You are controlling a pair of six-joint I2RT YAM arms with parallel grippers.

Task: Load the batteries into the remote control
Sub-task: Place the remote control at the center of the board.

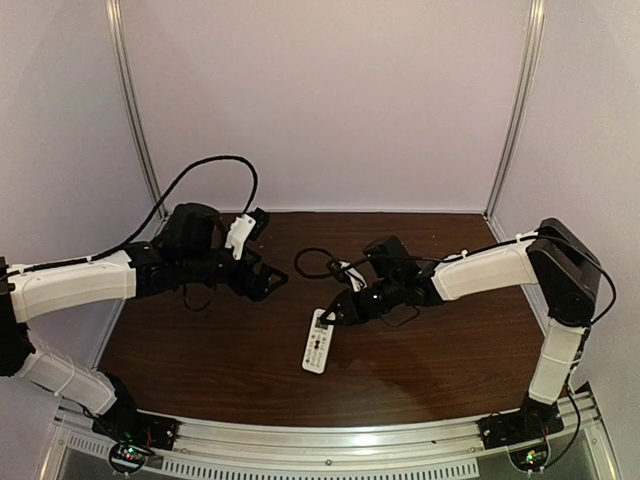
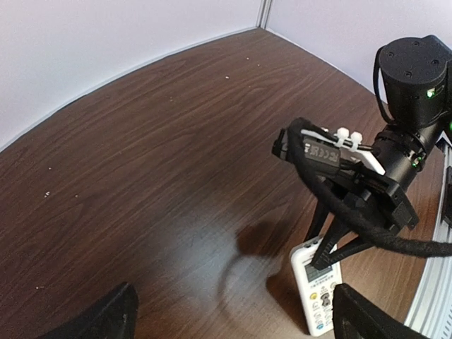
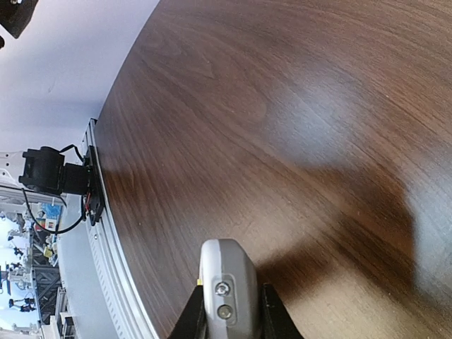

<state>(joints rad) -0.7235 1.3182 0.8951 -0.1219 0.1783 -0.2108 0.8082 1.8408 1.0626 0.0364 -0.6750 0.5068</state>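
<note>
A white remote (image 1: 318, 343) is held button-side up above a dark wooden table (image 1: 200, 350), near its middle. The right claw (image 1: 336, 311) is closed on the remote's far end, with one finger (image 3: 188, 316) pressed against its button side and one against its back. The left claw (image 1: 268, 281) hangs well apart to the left, its fingers (image 2: 106, 318) spread wide, holding nothing.

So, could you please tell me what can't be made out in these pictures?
The batteries: in no view.
Back of the remote control: top view, faces down, hidden by its own body.
Rest of the remote control: right wrist view, cut off by the bottom edge at the right gripper.
Button labels: too small, all views.
</note>
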